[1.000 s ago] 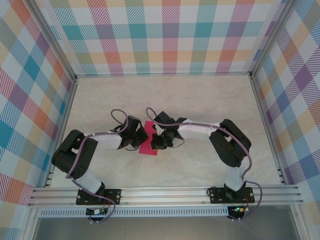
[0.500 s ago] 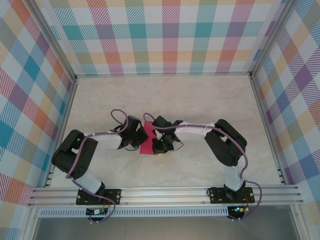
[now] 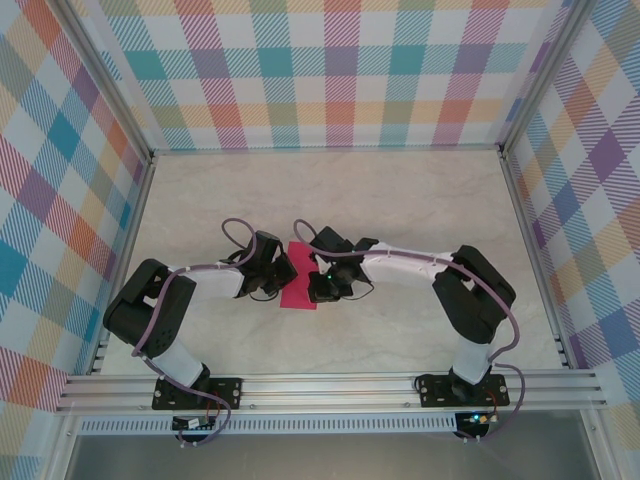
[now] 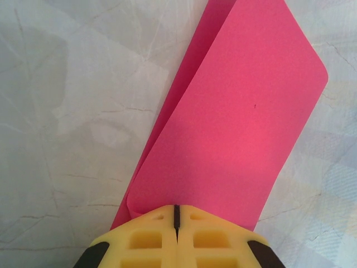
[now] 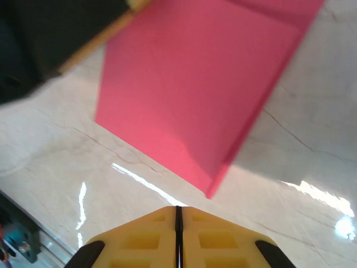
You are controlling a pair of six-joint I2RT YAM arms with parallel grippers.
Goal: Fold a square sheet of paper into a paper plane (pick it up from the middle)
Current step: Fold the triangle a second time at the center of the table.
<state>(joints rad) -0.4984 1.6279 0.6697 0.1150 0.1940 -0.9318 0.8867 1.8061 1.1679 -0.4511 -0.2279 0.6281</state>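
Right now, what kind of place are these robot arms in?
Probably a robot test booth: a marble-look table boxed in by plaid walls and metal framing, with a left arm and a right arm bolted to its near rail, the left hand pinching folded pink paper.

square sheet of paper (image 3: 296,296) flat on tabletop (image 3: 400,200), mid-table, top flap lying over the lower layer | left pincer (image 4: 175,215) touching its left edge | right pincer (image 5: 178,212) on its right, just clear of a corner
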